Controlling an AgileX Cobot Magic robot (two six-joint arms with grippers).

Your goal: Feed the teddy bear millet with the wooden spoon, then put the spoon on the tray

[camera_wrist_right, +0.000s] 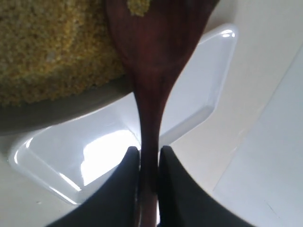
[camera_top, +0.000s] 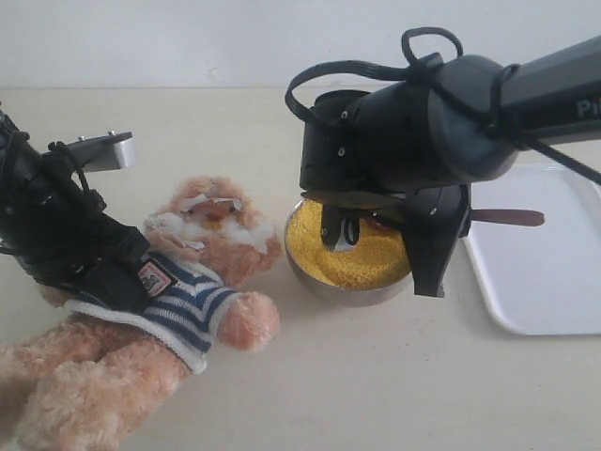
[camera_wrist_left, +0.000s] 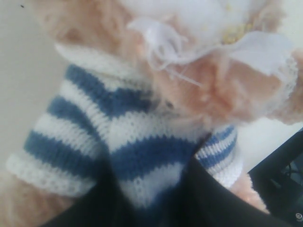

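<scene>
The teddy bear (camera_top: 222,246) lies on its back at the left in its striped shirt (camera_wrist_left: 137,137). My left gripper (camera_top: 120,274) (camera_wrist_left: 151,194) is shut on the shirt at the bear's chest. The millet (camera_top: 362,252) (camera_wrist_right: 52,47) fills a round metal bowl (camera_top: 324,282) in the middle. Over that bowl, my right gripper (camera_top: 449,222) (camera_wrist_right: 149,158) is shut on the handle of the wooden spoon (camera_top: 507,218) (camera_wrist_right: 154,56). The spoon sticks out toward the white tray (camera_top: 540,268) (camera_wrist_right: 189,90), with a few yellow grains on its round end.
The metal bowl stands between the bear's head and the tray, close to both. Most of the bowl's far rim is hidden behind the right arm's dark body (camera_top: 404,132). The tray runs off the right edge of the exterior view.
</scene>
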